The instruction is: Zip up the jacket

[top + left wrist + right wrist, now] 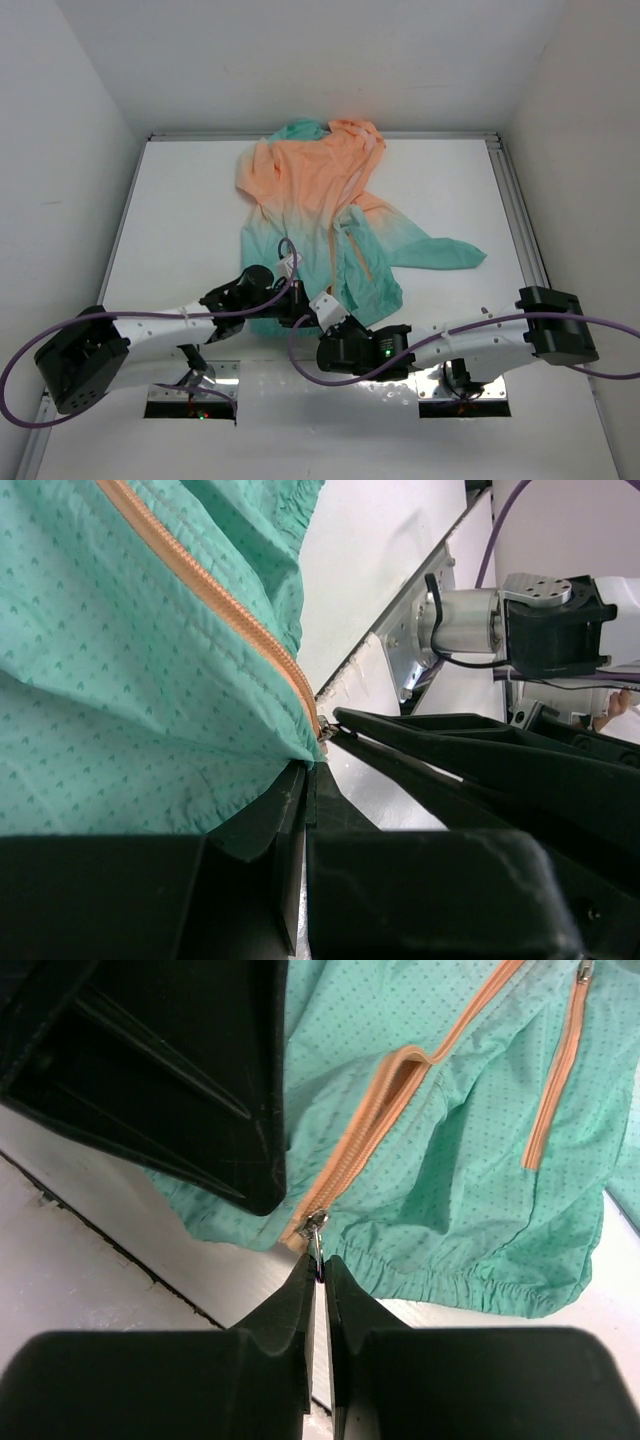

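Tightly, right jaws pinch the zipper pull (316,1228), left jaws the jacket (120,680).

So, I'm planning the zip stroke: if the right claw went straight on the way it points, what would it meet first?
The right claw, shut on the zipper pull, points at the teal hem of the jacket. Straight on, it would likely meet the hem at the zipper's base first.
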### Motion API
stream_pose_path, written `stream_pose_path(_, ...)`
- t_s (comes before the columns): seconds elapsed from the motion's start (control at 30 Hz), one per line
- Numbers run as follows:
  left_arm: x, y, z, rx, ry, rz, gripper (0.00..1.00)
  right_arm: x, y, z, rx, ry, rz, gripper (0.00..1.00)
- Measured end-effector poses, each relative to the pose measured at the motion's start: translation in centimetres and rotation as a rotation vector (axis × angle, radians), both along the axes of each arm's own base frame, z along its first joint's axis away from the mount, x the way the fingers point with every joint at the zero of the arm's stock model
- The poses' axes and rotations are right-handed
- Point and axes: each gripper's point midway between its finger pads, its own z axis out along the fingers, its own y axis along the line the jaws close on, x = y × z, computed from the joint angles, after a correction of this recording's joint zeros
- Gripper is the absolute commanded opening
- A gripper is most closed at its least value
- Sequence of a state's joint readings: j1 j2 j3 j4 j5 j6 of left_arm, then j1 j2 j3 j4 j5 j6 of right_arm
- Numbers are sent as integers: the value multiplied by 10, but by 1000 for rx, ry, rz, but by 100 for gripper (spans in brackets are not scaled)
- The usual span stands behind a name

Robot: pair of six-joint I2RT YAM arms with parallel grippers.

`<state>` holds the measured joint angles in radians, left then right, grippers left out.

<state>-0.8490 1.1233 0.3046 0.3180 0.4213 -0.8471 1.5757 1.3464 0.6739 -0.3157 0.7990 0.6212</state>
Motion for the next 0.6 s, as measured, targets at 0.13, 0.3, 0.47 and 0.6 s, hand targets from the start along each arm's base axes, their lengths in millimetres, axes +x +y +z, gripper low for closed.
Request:
stream_pose_path(0.13, -1, 2, -3, 4, 3, 1, 0, 2, 0, 1, 2, -10, -7, 0)
stream_pose_path(0.3, -1, 2, -2, 2, 0, 3, 0, 2, 1, 2, 7, -12, -6, 0)
stream_pose_path(0.47, -3, 4, -5, 5, 2, 3, 0, 2, 3, 0, 1, -16, -5, 12)
stream_pose_path(0.6, -4, 6, -8, 10, 7, 3, 0, 4, 3, -3, -14, -28, -7, 17)
